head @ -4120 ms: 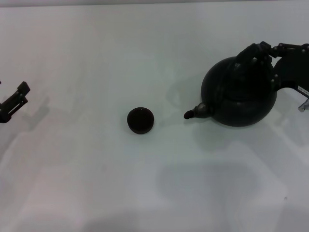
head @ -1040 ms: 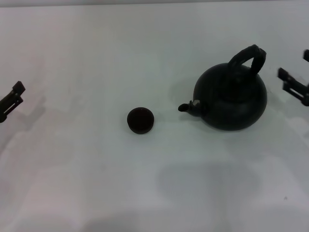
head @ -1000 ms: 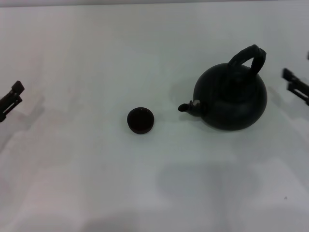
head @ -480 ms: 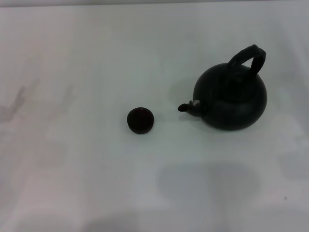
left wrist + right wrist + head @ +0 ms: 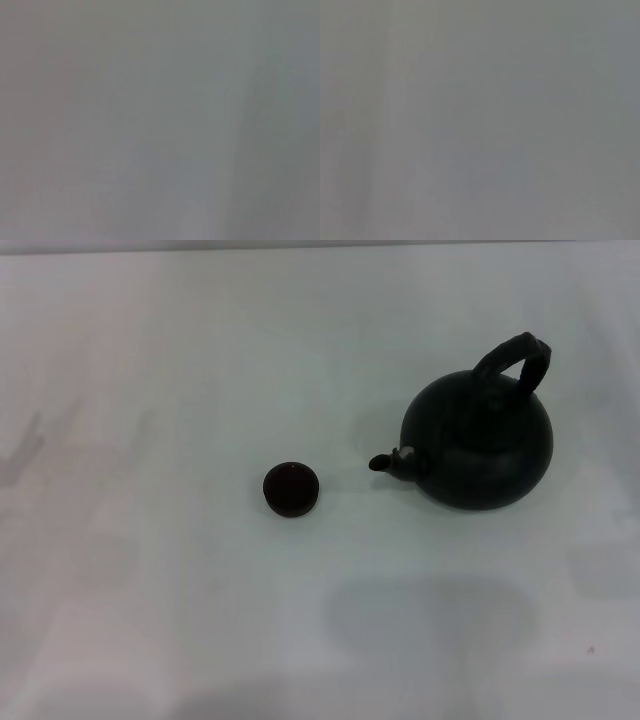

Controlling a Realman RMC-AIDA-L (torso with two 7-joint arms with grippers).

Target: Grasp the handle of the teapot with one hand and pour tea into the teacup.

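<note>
The teapot (image 5: 480, 448), a large round black pot, stands upright on the white table at the right of the head view. Its arched black handle (image 5: 516, 357) rises over its far right side, and nothing holds it. Its short spout (image 5: 392, 461) points left toward the teacup (image 5: 291, 488), a tiny dark round cup standing a little left of centre. A gap of bare table lies between spout and cup. Neither gripper shows in the head view. Both wrist views show only plain grey surface.
The white table (image 5: 200, 620) fills the whole head view, with its far edge along the top. Faint shadows lie on it below the teapot and at the left side.
Both grippers have drawn out of the head view, the left one past the left edge and the right one past the right edge. Teapot and teacup have not moved over the last second.
</note>
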